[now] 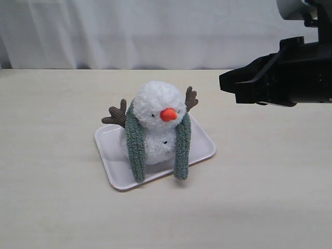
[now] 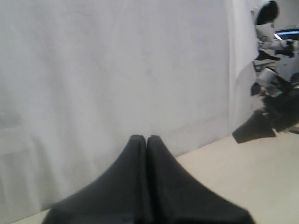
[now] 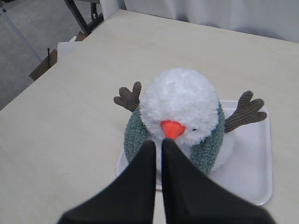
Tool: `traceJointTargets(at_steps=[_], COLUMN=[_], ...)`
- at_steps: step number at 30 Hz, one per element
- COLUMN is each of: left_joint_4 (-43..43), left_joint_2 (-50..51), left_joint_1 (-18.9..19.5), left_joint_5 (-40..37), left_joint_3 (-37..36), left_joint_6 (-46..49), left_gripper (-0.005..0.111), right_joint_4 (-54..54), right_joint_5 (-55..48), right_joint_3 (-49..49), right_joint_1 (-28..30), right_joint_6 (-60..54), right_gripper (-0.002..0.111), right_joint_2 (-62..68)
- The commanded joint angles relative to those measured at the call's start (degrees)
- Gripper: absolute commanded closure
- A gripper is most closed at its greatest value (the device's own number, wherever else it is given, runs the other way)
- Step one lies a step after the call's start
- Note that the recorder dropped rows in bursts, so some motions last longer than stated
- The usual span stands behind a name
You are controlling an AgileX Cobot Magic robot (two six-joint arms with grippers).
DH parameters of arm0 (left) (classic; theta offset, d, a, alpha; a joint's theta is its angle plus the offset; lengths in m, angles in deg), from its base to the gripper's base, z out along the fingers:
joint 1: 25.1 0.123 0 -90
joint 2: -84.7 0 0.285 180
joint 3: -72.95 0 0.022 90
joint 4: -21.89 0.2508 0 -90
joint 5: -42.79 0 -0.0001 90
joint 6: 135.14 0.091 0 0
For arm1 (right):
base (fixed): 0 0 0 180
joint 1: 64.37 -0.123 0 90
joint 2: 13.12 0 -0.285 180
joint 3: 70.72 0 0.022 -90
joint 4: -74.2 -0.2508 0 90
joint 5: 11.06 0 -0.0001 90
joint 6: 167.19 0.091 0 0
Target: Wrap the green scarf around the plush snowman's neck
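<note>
Two hands are pressed shut, each holding nothing. The left hand (image 2: 146, 138) hangs above the worktop (image 1: 52, 181), facing the curtain (image 1: 129, 31), and is out of the exterior view. The right hand (image 3: 157, 143) hovers in the air at 2 o'clock from the snowman (image 1: 155, 111), apart from it, with its tips aimed toward it. The snowman sits upright on a white tray (image 1: 111, 142) mid-worktop. The scarf (image 1: 136, 145) is draped behind its head. The ends hang down the front at 7 and 5 o'clock from the orange nose (image 1: 168, 114), uncrossed, and reach the tray's near rim. The neck is hidden under scarf and fluff. The worktop is pale wood, with the white curtain closing its far side. Grey floor (image 3: 28, 32) shows past one edge. The left wrist view is blurred, and the right arm is cut off by the frame.
</note>
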Motion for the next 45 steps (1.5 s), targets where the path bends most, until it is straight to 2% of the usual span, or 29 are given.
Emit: traceJointTargets(at_steps=[1,5,9,11,21,25,29,35,45], left_joint_4=[5.00,9.61,23.35,26.17,18.59,17.87,15.76,16.26,16.26], left_joint_2=[-1.77,-1.77,-1.77,-1.77,-1.77,-1.77,-1.77,-1.77,-1.77], left_joint_1=[3.28,5.17,7.89,9.23,18.47,19.89,20.40,20.62,21.87], left_joint_5=[7.36,12.88,17.61,21.13,36.43,36.87,37.26,39.43,27.36], left_joint_3=[-5.70,-11.67,-17.52,-20.23,-33.08,-35.80,-37.77,-39.30,-39.30], left_joint_6=[-5.06,-8.70,-26.20,-30.44,-29.85,-29.07,-23.98,-23.58,-14.41], left_gripper=[0.107,0.107,0.107,0.107,0.107,0.107,0.107,0.107,0.107], right_joint_4=[-0.40,-0.40,-0.40,-0.40,-0.40,-0.40,-0.40,-0.40,-0.40], right_joint_5=[0.61,0.63,0.90,0.90,0.90,0.79,0.79,0.79,0.79], right_joint_3=[-0.23,-0.23,-0.23,-0.23,-0.23,-0.23,-0.23,-0.23,-0.23], right_joint_1=[-0.06,-0.06,-0.06,-0.06,-0.06,-0.06,-0.06,-0.06,-0.06], right_joint_6=[-0.46,-0.13,0.02,0.02,0.02,0.02,0.02,0.02,0.02], right_gripper=[0.104,0.104,0.104,0.104,0.104,0.104,0.104,0.104,0.104], right_joint_2=[-0.43,-0.56,-0.56,-0.56,-0.56,-0.56,-0.56,-0.56,-0.56])
